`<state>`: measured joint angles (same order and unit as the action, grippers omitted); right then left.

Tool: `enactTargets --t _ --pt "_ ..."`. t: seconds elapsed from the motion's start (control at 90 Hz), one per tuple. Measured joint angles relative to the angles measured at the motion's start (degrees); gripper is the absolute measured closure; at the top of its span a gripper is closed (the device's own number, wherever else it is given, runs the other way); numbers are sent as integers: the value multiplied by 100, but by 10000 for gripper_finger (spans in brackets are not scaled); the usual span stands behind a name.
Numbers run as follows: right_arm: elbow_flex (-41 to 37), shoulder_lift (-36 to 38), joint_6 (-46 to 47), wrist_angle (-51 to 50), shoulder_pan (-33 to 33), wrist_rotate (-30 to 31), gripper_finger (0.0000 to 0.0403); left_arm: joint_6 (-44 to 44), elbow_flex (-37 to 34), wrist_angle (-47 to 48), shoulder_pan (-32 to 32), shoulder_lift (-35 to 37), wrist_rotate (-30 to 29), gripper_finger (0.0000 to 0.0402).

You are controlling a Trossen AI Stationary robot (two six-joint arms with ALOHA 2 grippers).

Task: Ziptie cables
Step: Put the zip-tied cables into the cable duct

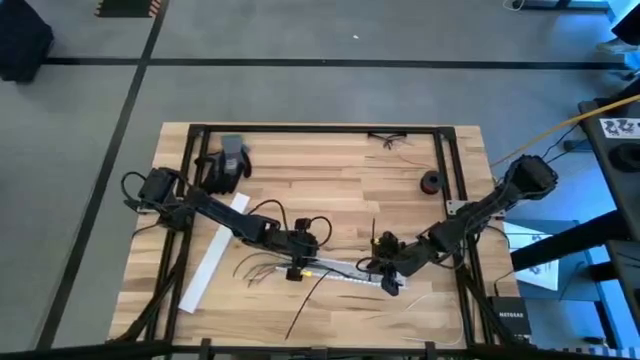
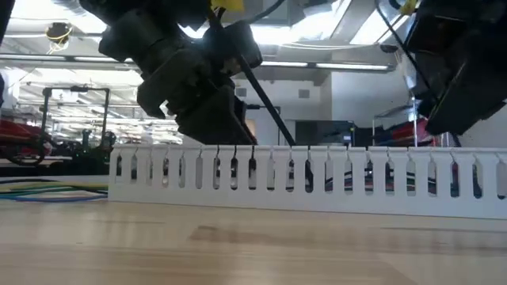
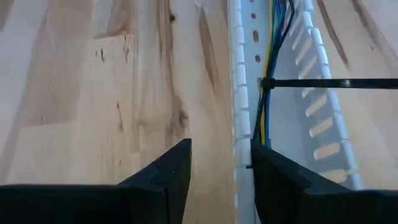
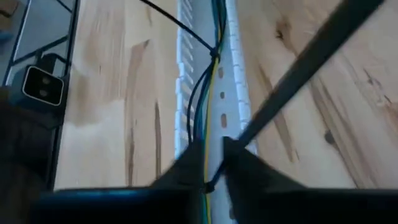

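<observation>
The left end effector (image 1: 294, 268) sits low at the near end of the white slotted duct (image 3: 241, 93), its fingers (image 3: 163, 180) parted astride the duct's wall, apparently to steady it. The cables (image 3: 268, 74) lie along the duct's channel on the table (image 1: 330, 170), already cinched by one black ziptie (image 3: 329, 83). At the far end, the right end effector (image 4: 210, 163) has its fingers at the strip of a second black ziptie round the cables.

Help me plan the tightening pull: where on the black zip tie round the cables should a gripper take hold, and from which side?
Probably its free tail, past the white slotted duct wall: it sticks out straight, sideways from the cables. Come from above, jaws across the strip.
</observation>
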<state>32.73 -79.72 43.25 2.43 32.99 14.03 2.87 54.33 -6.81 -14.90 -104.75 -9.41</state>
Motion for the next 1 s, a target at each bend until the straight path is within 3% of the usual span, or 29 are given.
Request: enactTargets --t 0.167,0.378,0.511,0.778,1.0 --pt "149 -98 -393 101 -49 325 395 11 0 -17 0 0 0 258" --pt "515 -738 -699 102 -192 203 401 -4 0 -53 0 0 -14 258" --pt "698 -1155 -775 88 -190 144 401 -134 4 -69 -88 127 -372 261" --pt "745 -1233 -777 101 -190 296 402 -355 129 -252 -149 785 -545 268" --pt "745 -1233 -327 116 -190 190 402 -284 133 -401 -66 800 -387 255"
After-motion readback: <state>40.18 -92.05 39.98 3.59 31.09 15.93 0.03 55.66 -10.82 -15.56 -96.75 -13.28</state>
